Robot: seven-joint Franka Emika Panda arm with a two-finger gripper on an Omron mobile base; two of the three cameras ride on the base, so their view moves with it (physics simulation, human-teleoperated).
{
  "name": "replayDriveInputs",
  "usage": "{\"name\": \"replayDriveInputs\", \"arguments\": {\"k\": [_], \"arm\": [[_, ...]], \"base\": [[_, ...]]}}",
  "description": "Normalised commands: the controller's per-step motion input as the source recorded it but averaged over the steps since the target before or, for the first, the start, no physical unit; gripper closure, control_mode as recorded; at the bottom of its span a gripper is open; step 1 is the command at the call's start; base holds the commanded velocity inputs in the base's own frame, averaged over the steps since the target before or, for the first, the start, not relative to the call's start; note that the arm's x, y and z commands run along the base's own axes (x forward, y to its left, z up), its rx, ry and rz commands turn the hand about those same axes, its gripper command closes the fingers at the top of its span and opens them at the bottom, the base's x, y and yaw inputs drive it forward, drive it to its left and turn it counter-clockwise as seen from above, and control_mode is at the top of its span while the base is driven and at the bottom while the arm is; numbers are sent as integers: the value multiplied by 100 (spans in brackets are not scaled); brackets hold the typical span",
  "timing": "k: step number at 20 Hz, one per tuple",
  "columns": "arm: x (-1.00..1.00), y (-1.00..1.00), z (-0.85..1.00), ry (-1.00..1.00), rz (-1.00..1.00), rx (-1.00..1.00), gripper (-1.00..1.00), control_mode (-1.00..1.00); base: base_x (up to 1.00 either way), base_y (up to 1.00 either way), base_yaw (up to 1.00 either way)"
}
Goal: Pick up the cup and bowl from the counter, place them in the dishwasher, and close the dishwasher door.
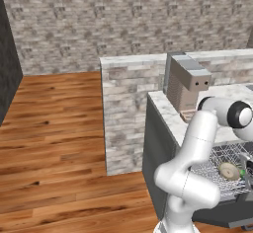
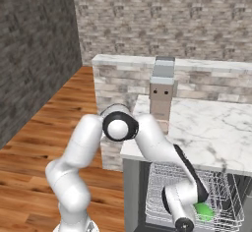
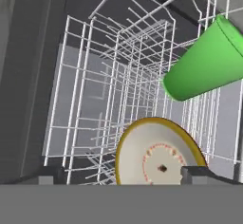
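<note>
Over the pulled-out dishwasher rack (image 3: 95,99), my gripper (image 3: 123,175) hangs with fingers spread wide, holding nothing. Between them stands the bowl (image 3: 156,154) on edge; the cup (image 3: 204,66) lies just beyond.

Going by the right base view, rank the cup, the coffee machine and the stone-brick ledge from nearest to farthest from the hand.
1. Cup: right beside the hand, in the wire rack.
2. Coffee machine: up on the counter, at its back edge.
3. Stone-brick ledge: behind the coffee machine, farthest back.
</note>
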Motion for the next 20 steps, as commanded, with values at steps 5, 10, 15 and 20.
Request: {"name": "replayDriveInputs", "arguments": {"k": [5,10,15,20], "arm": [[-36,0,29,-4,1,-1,-100,-100],[-24,0,43,0,4,-10,-100,-100],[-1,0,65,0,7,-13,-100,-100],[0,0,67,0,8,-18,-100,-100]], "base": [[0,0,0],[0,0,0],[0,0,0],[0,0,0]]}}
